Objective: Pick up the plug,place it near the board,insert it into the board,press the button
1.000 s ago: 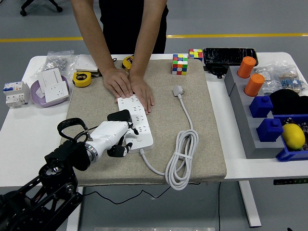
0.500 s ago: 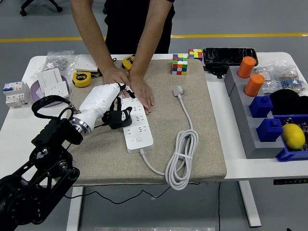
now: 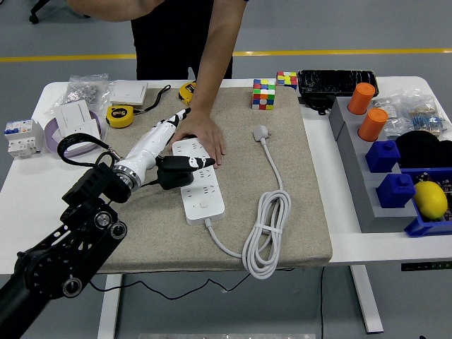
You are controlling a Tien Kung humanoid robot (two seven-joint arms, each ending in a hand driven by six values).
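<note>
A white power strip (image 3: 200,185) lies on the beige mat (image 3: 141,233), and its button end faces me. My left hand (image 3: 182,157) comes in from the lower left and is shut on a black plug (image 3: 171,174), which it holds against the strip's left edge, over the sockets. Whether the pins are in a socket is hidden. A person's hand (image 3: 205,133) presses flat on the strip's far end. The strip's own white plug (image 3: 262,132) lies loose on the mat to the right.
The strip's grey cable (image 3: 266,236) is coiled at the mat's front right. Two yellow tape measures (image 3: 120,115), Rubik's cubes (image 3: 264,93) and a purple bowl (image 3: 54,134) stand behind. A grey rack (image 3: 357,169) with orange cylinders and blue blocks fills the right.
My left hand was already at the strip's left side and has moved up there. The person lifted one hand off the strip; the other stays on it.
</note>
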